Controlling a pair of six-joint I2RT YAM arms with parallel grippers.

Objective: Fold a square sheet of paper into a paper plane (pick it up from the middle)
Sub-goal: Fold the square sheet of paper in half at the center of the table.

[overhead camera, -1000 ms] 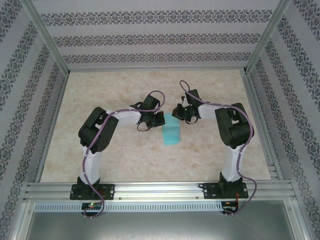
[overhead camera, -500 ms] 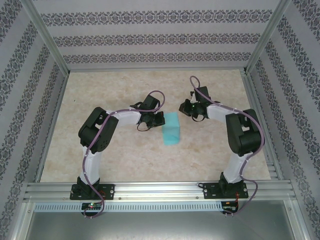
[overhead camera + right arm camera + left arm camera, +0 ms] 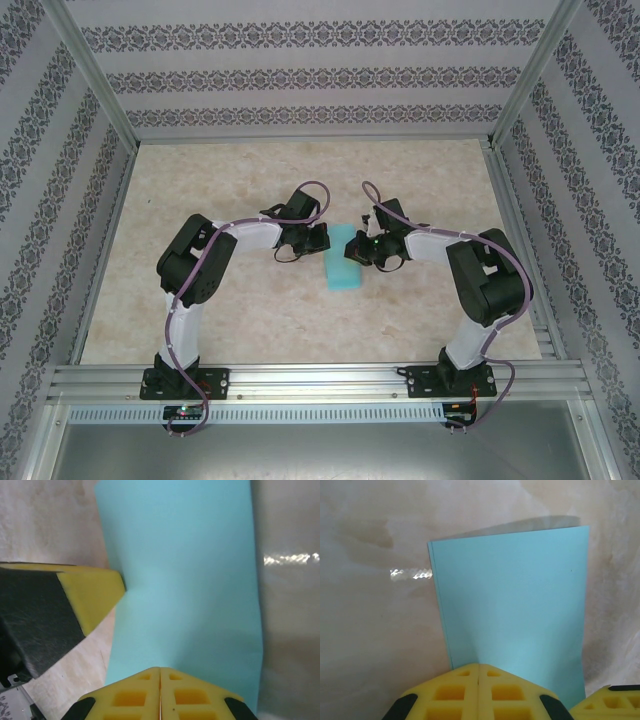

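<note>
Right gripper [image 3: 362, 250]: closed, back over square sheet of paper [image 3: 343, 270]. Left gripper [image 3: 312, 240]: closed. Count: one folded sheet, two grippers, at worktop [image 3: 200, 180] centre.

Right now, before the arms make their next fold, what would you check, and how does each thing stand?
1. Turquoise paper sheet folded in half, layers lined up: ok.
2. Left gripper shut, tips at the sheet's edge: ok.
3. Right gripper shut, tips over the sheet: ok.
4. Grippers apart from each other: ok.
5. Sheet lying fully flat on the table: not ok.
6. Nose corners folded: not ok, plain rectangle.
</note>
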